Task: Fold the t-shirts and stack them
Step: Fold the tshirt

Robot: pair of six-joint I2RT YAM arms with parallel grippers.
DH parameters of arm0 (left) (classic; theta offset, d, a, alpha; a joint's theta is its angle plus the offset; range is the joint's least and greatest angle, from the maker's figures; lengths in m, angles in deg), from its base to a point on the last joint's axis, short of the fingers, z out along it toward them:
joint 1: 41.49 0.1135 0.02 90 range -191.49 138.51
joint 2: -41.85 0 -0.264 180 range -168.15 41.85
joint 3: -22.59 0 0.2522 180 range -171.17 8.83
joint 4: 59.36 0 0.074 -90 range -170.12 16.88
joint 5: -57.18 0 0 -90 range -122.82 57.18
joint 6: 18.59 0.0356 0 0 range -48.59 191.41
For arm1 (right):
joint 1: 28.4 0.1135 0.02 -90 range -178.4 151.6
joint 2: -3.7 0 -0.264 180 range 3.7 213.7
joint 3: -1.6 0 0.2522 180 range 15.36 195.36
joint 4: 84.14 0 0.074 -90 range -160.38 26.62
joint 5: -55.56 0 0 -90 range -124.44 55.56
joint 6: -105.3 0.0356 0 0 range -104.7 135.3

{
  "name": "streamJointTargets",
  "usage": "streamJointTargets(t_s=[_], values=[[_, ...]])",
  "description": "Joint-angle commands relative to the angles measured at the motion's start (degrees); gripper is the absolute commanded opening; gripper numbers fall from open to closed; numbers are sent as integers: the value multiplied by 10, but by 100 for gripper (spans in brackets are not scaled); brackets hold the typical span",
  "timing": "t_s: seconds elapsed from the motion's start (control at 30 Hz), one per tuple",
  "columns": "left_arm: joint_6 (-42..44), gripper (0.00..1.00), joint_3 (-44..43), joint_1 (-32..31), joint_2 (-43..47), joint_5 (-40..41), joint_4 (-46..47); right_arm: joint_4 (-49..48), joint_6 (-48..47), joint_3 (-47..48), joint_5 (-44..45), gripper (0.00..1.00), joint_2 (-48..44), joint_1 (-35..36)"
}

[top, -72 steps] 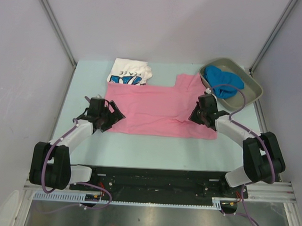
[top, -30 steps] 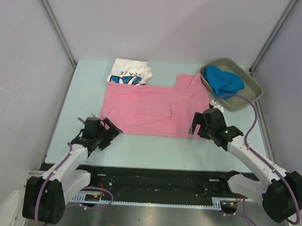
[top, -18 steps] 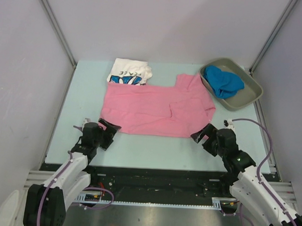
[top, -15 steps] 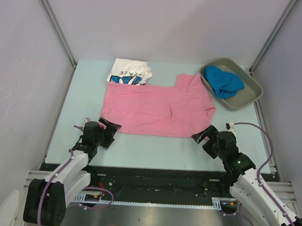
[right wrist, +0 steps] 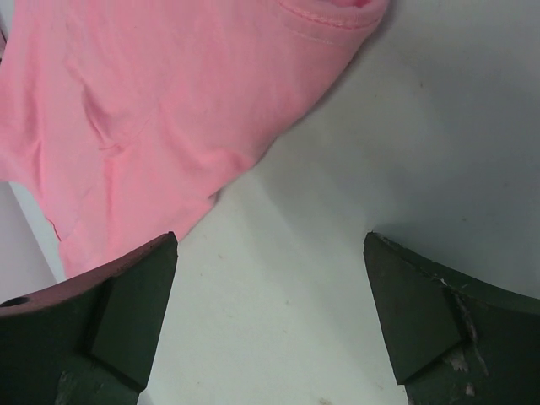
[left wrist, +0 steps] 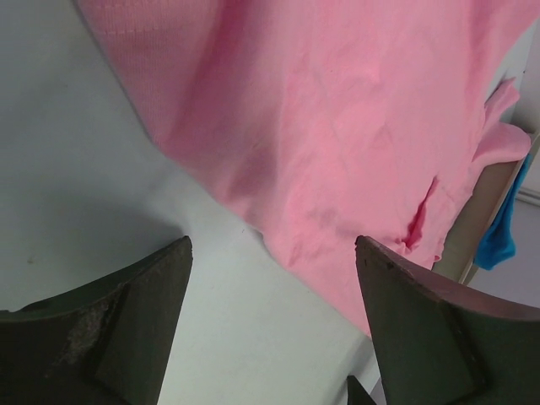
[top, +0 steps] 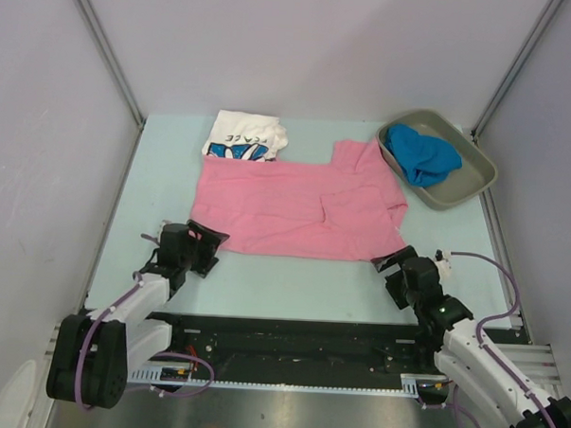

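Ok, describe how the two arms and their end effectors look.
The left arm and right arm have white shells between bulky black joints, each with a looping purple cable. The left end effector and right end effector are black, with dark wedge-shaped fingers, scuffed at the edges.

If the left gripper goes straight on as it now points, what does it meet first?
Probably the left gripper meets the near edge of the pink t-shirt, lying on the table just ahead; depth is hard to judge.
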Motion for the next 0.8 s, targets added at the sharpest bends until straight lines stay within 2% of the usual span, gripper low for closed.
streamJointTargets(t_s=[0.0,0.2,0.43,0.63,0.77], values=[[5,86,2,16,-33,25,-67,-64,34,-12,47,98,46,-3],[12,78,-2,32,-59,27,-58,-117,27,-14,47,96,100,-29],[17,57,-20,38,-100,24,-48,-152,8,-8,31,96,130,-73],[19,45,-40,41,-126,25,-55,-186,0,-4,14,96,167,-100],[22,28,-54,43,-137,26,-56,-202,-3,2,12,96,187,-107]])
